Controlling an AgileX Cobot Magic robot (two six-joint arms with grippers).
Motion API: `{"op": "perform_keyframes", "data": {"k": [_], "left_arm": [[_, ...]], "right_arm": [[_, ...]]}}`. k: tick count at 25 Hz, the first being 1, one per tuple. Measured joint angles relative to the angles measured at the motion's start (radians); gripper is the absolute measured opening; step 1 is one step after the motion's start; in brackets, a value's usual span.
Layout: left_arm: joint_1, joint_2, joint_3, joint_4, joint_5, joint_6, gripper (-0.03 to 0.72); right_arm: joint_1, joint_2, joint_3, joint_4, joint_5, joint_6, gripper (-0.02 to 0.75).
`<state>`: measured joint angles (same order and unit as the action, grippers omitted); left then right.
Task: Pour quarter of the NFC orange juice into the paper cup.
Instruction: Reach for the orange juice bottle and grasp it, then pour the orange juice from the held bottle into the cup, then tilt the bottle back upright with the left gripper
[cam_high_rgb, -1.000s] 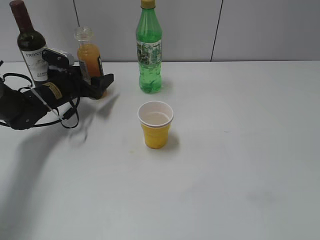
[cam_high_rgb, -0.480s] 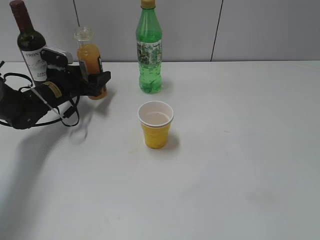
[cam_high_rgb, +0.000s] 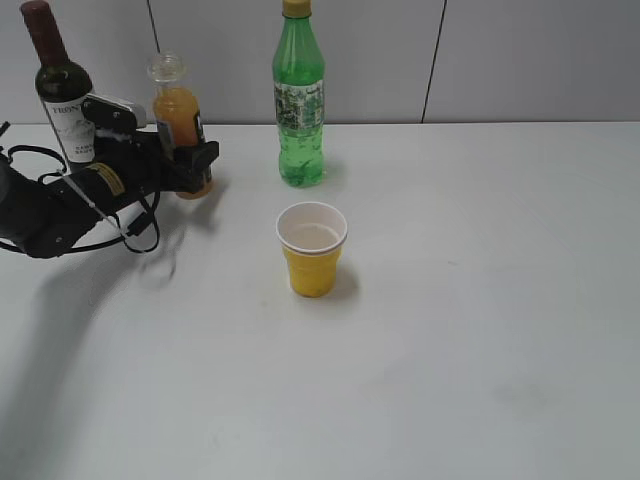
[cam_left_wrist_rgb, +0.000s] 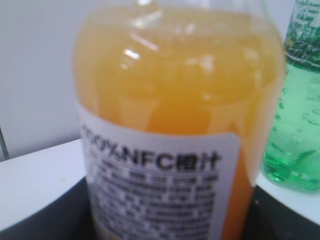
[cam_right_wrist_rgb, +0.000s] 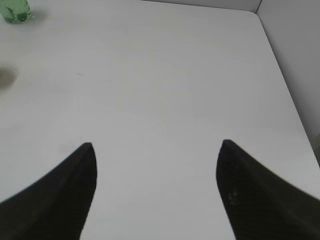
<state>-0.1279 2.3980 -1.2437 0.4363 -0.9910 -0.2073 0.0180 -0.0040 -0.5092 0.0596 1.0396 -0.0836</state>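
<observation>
The NFC orange juice (cam_high_rgb: 178, 112) stands upright at the back left of the white table (cam_high_rgb: 450, 330). My left gripper (cam_high_rgb: 190, 165) is shut on its lower half, one black finger on each side. In the left wrist view the bottle (cam_left_wrist_rgb: 175, 100) fills the frame, its white side label facing the camera between the dark jaws (cam_left_wrist_rgb: 165, 225). The paper cup (cam_high_rgb: 311, 250), yellow with a white inside, stands upright near the table's middle, to the right of and nearer than the bottle. My right gripper (cam_right_wrist_rgb: 156, 145) is open and empty over bare table; it does not show in the exterior view.
A dark wine bottle (cam_high_rgb: 60, 90) stands just left of the juice, behind my left arm. A taller green bottle (cam_high_rgb: 298, 100) stands right of it, behind the cup; it also shows in the left wrist view (cam_left_wrist_rgb: 295, 125) and the right wrist view (cam_right_wrist_rgb: 15, 11). A wall (cam_high_rgb: 500, 60) runs along the back edge.
The left gripper's fingers have drawn in against the juice bottle, from a wider spread a second ago. The cup and the other bottles have not moved.
</observation>
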Motion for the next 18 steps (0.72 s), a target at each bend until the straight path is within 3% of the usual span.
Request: {"op": "perform_keyframes", "data": {"k": [7, 14, 18], "left_arm": [[-0.015, -0.060, 0.088, -0.088, 0.033, 0.035, 0.445], [-0.110, -0.224, 0.302, -0.292, 0.099, 0.273, 0.445], [-0.200, -0.286, 0.385, -0.487, 0.090, 0.519, 0.445]], "right_arm": [[0.000, 0.000, 0.000, 0.000, 0.000, 0.000, 0.592], [0.000, 0.000, 0.000, 0.000, 0.000, 0.000, 0.592], [0.000, 0.000, 0.000, 0.000, 0.000, 0.000, 0.592]]}}
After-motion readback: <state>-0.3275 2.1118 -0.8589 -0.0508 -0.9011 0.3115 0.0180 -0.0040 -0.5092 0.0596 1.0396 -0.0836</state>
